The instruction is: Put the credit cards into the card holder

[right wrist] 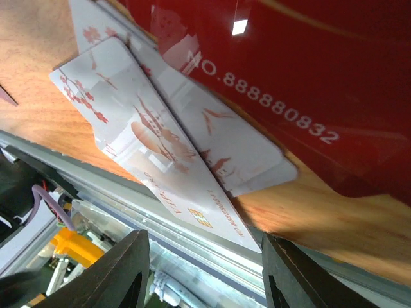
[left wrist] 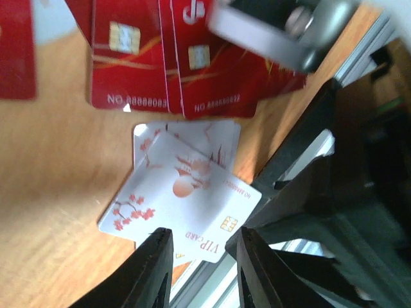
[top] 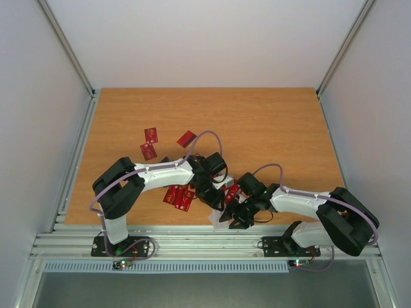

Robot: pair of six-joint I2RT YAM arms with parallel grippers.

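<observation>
Because the white cards (left wrist: 186,192) overhang the near edge of the table (top: 257,122) beside the red cards (left wrist: 212,77), the left gripper (left wrist: 200,250) and right gripper (right wrist: 205,256) hover there parted and empty (card holder unseen), likely for an edge pinch.

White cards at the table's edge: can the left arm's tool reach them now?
Probably yes. The white cards lie just ahead of the open left tool with nothing between, though the right arm crowds close beside.
</observation>
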